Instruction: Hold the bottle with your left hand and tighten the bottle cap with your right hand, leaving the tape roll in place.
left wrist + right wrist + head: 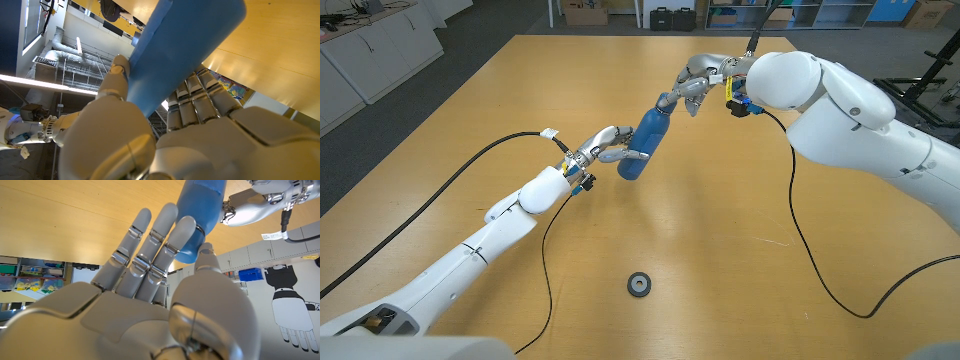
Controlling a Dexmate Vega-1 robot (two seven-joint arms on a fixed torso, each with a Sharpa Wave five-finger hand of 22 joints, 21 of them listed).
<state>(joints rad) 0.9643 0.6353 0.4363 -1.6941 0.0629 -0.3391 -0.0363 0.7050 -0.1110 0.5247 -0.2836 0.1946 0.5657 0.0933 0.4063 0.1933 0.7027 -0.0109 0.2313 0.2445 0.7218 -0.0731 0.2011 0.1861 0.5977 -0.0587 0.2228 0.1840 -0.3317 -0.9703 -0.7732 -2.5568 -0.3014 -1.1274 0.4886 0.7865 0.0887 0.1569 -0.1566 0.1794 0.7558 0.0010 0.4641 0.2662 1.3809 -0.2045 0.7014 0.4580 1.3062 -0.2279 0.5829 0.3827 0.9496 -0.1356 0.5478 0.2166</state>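
A blue bottle (644,143) sits near the center of the head view, slightly above the middle of the frame. It is lifted off the wooden table (520,90) and tilted, with its base toward the lower left and its neck pointing to the upper right.

The left hand (606,148) comes in from the lower left and grasps the bottle's lower body. In the left wrist view, its fingers (197,102) and thumb wrap opposite sides of the blue bottle (185,47).

The right hand (698,88) reaches in from the upper right and meets the bottle's top end. In the right wrist view, its fingers (150,250) lie along one side of the blue bottle (197,215) near the cap end and the thumb tip touches the other side. The cap itself is hidden behind the fingers.

The tape roll (639,284), a small dark ring, lies flat on the table in the lower middle of the head view, well apart from the bottle and both hands.
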